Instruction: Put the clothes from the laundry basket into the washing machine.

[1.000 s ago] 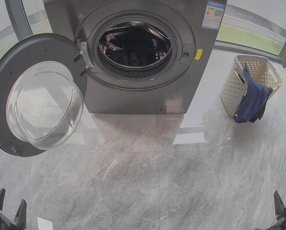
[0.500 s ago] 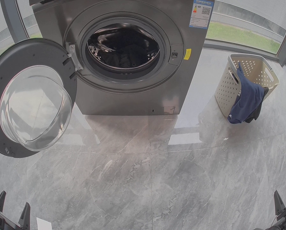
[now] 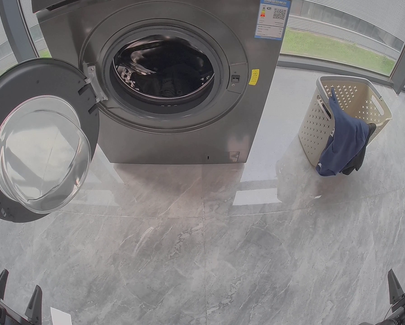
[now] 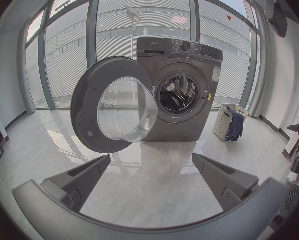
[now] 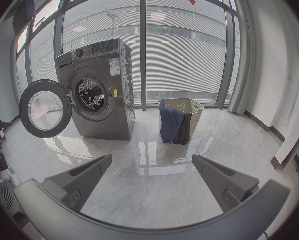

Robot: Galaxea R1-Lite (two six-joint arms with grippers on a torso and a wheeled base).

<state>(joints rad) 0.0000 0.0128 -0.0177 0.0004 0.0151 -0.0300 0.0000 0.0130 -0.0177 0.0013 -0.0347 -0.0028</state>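
A grey front-loading washing machine (image 3: 175, 127) stands ahead, its round door (image 3: 35, 141) swung open to the left. Dark clothes lie inside the drum (image 3: 164, 75). A cream laundry basket (image 3: 313, 127) sits on the floor to the right of the machine. A blue garment (image 3: 342, 143) and a dark one (image 3: 360, 156) hang over its front rim. My left gripper (image 4: 151, 160) is open and empty, low at the near left, far from the basket (image 4: 222, 125). My right gripper (image 5: 151, 160) is also open and empty, low at the near right, with the basket (image 5: 192, 112) well ahead of it.
Glossy grey marble floor (image 3: 211, 249) stretches between me and the machine. Floor-to-ceiling windows (image 5: 186, 50) stand behind the machine and basket. The open door juts out over the floor at the left. A small white slip (image 3: 60, 317) lies near my left gripper.
The whole head view has shifted: the machine and basket now sit further left in the picture, so the camera has moved right. Both grippers stay low and open.
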